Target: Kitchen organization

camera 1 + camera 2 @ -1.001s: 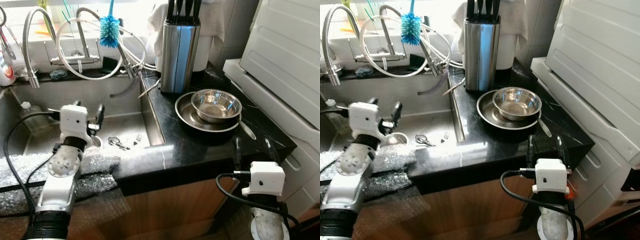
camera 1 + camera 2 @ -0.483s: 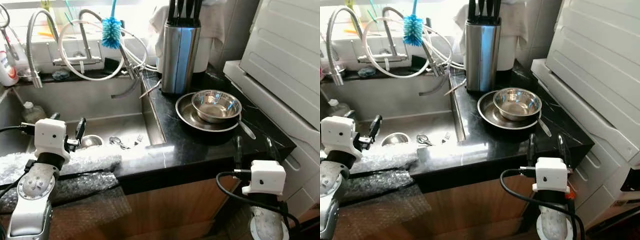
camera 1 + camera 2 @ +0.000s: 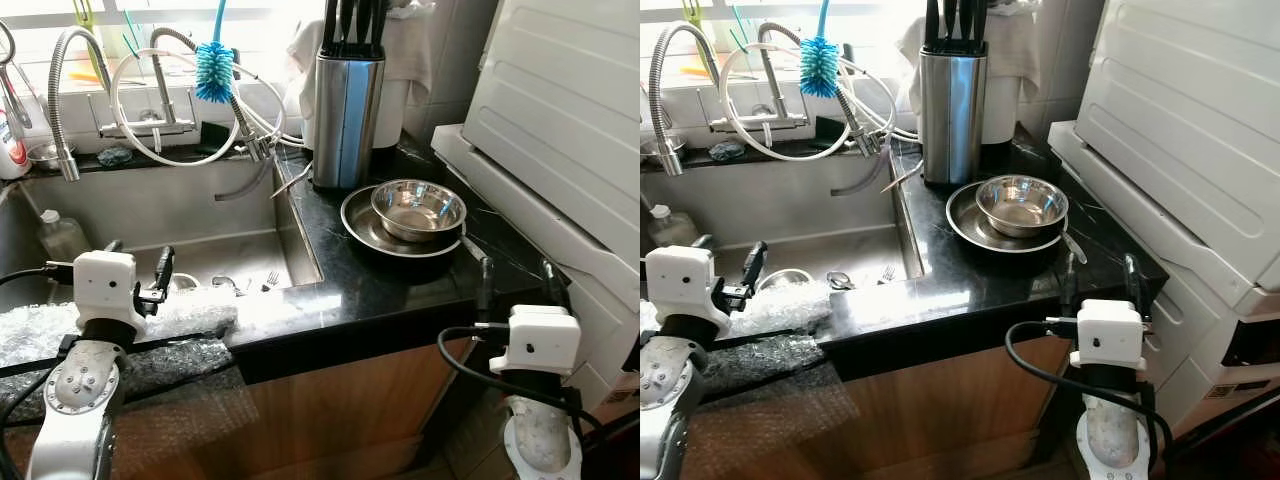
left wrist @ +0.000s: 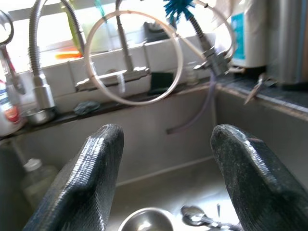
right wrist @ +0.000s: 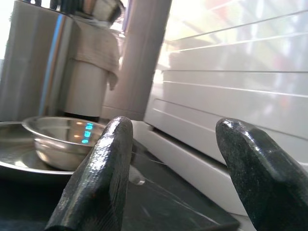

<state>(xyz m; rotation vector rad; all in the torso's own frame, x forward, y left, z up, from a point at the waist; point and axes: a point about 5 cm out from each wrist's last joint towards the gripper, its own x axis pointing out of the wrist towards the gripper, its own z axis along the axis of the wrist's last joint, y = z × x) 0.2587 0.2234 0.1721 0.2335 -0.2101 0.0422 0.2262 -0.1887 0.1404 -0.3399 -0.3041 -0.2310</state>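
Note:
A steel bowl [image 3: 418, 208] sits in a steel plate [image 3: 361, 229] on the black counter [image 3: 400, 290], with a spoon [image 3: 472, 246] beside them. In the sink [image 3: 150, 205] lie a small steel bowl [image 3: 788, 278] and some cutlery [image 3: 226, 285]. My left gripper [image 3: 138, 262] is open and empty at the sink's front edge, above the bubble wrap [image 3: 190, 312]. In the left wrist view the left gripper [image 4: 166, 139] faces the tap. My right gripper [image 3: 517, 283] is open and empty just off the counter's front right corner. In the right wrist view the right gripper [image 5: 171, 130] points at the white appliance.
A steel knife block [image 3: 347, 95] stands behind the plate. The faucets [image 3: 160, 90] and a blue brush [image 3: 212, 68] line the back of the sink. A plastic bottle [image 3: 60, 235] stands in its left corner. A white appliance [image 3: 560, 130] flanks the counter's right side.
My left arm has drawn back and left, from over the sink basin to its front edge. The view has shifted slightly. The right gripper has moved a little.

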